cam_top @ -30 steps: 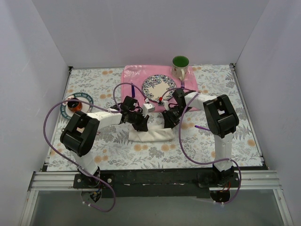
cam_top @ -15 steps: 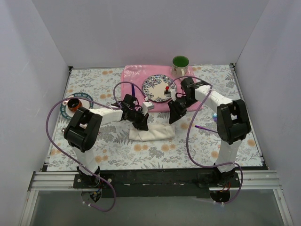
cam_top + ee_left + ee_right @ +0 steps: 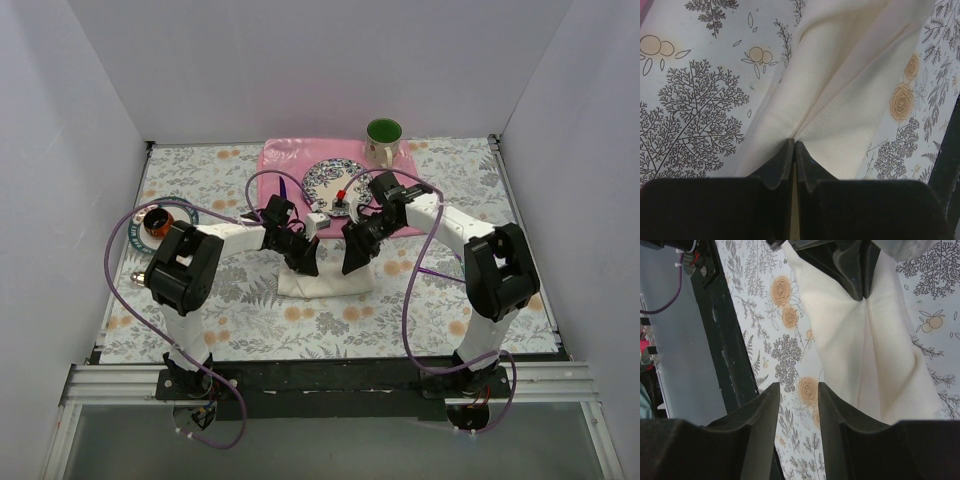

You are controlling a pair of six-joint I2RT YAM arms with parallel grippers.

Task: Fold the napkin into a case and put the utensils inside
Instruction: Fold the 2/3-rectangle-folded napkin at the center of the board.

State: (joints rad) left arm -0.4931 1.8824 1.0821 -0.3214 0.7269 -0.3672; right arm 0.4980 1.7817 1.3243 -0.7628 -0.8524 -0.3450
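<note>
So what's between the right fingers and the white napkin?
Nothing but air; the part-open right fingers are raised above the napkin.

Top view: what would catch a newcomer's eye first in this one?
Both arms meet mid-table over the cream napkin, bunched into a narrow strip. The left gripper pinches the cloth shut, while the right gripper hangs part-open above it. Behind, a patterned plate sits on a pink placemat, a green mug at its far corner.
</note>
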